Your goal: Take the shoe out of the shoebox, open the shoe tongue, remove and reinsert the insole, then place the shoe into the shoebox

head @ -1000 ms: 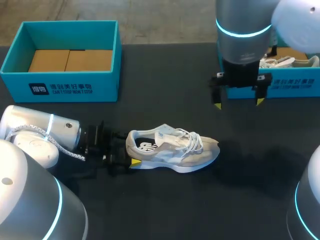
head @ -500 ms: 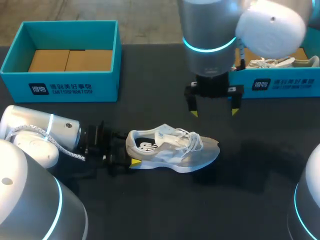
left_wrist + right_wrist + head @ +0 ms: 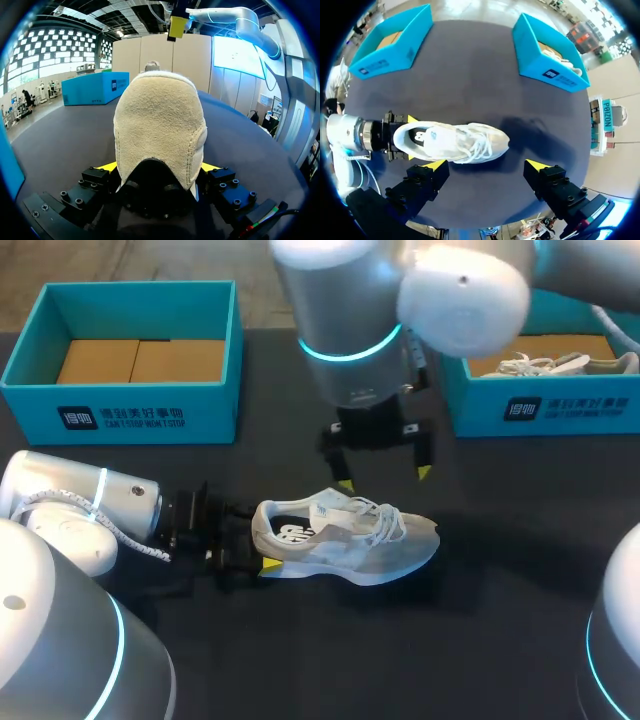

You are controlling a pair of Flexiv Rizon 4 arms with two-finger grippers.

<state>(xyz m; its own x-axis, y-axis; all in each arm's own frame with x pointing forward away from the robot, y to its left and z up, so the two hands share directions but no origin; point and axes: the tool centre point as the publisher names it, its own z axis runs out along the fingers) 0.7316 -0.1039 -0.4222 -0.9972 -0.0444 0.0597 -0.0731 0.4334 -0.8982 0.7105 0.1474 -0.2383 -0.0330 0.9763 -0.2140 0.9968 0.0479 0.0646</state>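
Nearest, the left gripper (image 3: 159, 169) pinches the heel of the white sneaker (image 3: 345, 540) from both sides. The sneaker stands upright on the dark table (image 3: 500, 570). Above its laces hangs the right gripper (image 3: 385, 479), fingers spread wide, clear of the shoe. Farther back sit the left shoebox (image 3: 130, 412), cardboard inside, and the right shoebox (image 3: 545, 412), which holds a second shoe (image 3: 560, 365).

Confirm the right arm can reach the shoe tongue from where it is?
Probably yes. The right hand hangs open above the shoe, with nothing between them. The left hand grips only the heel, clear of the tongue.
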